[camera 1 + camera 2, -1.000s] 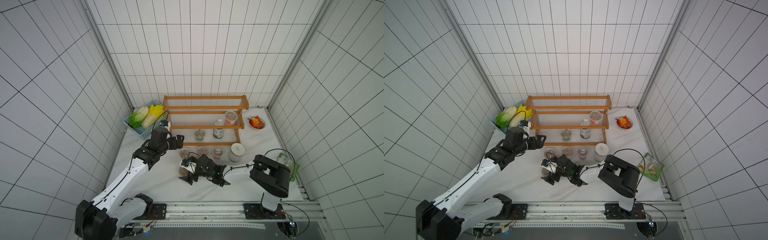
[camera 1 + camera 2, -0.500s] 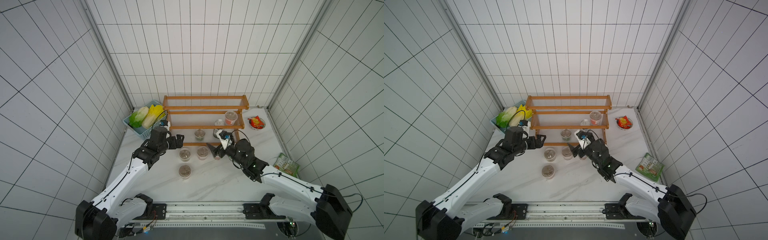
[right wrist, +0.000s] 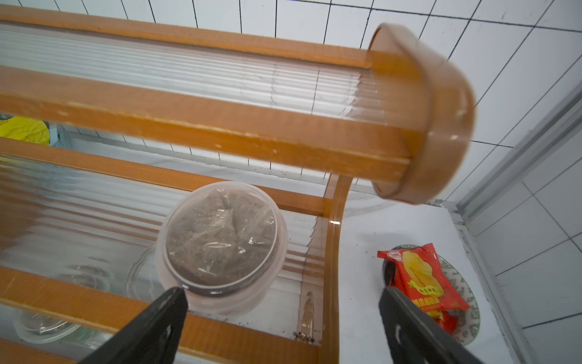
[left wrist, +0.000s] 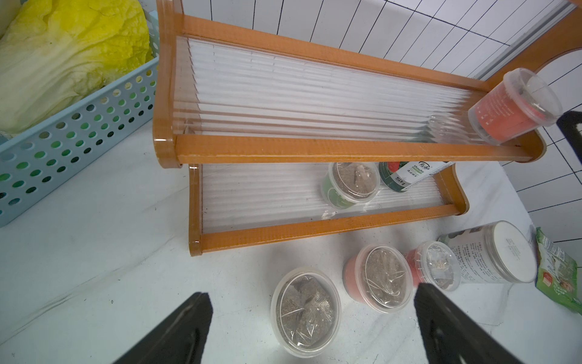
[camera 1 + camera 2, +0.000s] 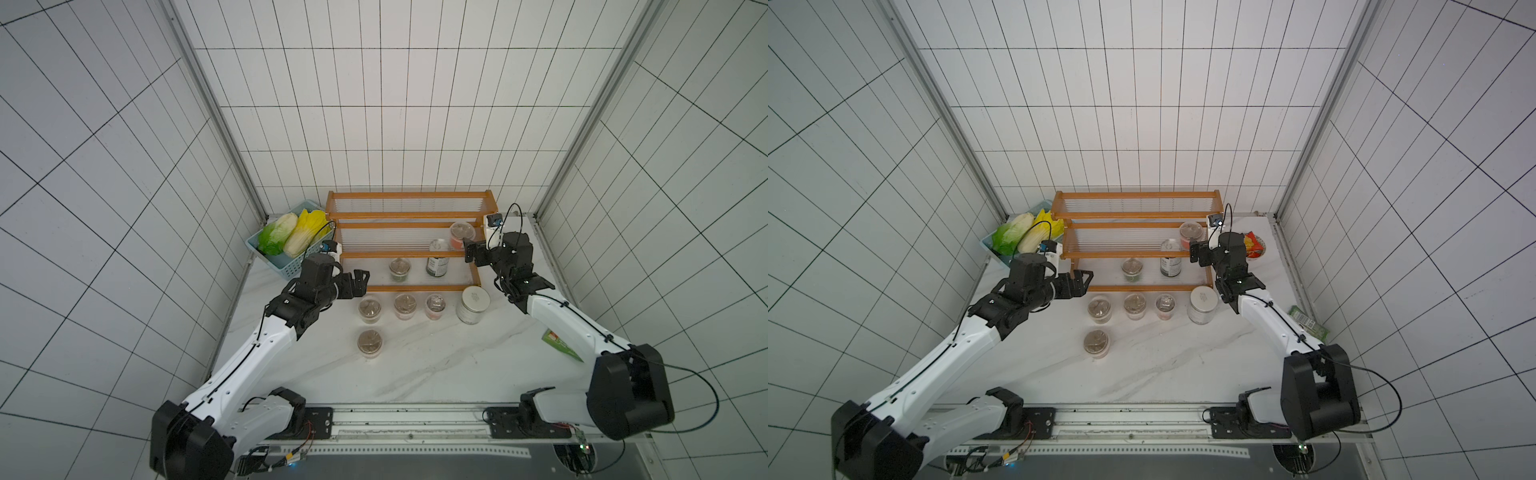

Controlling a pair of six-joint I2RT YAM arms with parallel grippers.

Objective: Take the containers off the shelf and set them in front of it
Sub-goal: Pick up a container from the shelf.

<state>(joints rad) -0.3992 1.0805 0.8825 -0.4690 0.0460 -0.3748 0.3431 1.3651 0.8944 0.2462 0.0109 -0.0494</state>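
One white marbled worktop point(image 5: 436, 374) carries everything; one three-tier stepped shelf point(image 5: 409, 216), orange-brown wood with clear slatted tiers, stands at its far edge against the tiled wall.

Two arms reach toward the shelf; the left tool point(image 5: 358, 283) hangs over the worktop off the left end of the bottom tier, its fingers spread wide and gripping nothing; the right tool point(image 5: 470, 252) sits at the right end of the middle tier, also spread wide and gripping nothing.

One light blue slotted basket point(image 5: 282, 266) stands left of the shelf; it holds two napa cabbages, one green point(image 5: 274, 237) and one yellow point(image 5: 307, 228).

There are eight containers in all: three on the shelf and five on the worktop in front of it.

There are two jars; the white-labelled jar point(image 5: 471, 305) stands on the worktop by the shelf's right foot; the dark jar point(image 5: 437, 257) stands on the bottom tier.

There are six clear lidded cups; the red cup point(image 5: 460, 235) is on the middle tier, just beside the right tool; the green cup point(image 5: 400, 270) is on the bottom tier, left of the dark jar; a row of three cups point(image 5: 405, 305) stands on the worktop just before the shelf; one lone cup point(image 5: 369, 343) stands nearer the robot.

One small bowl point(image 5: 1260, 243) to the right of the shelf holds red packets point(image 5: 1252, 245); one green packet point(image 5: 559, 341) lies near the worktop's right edge.
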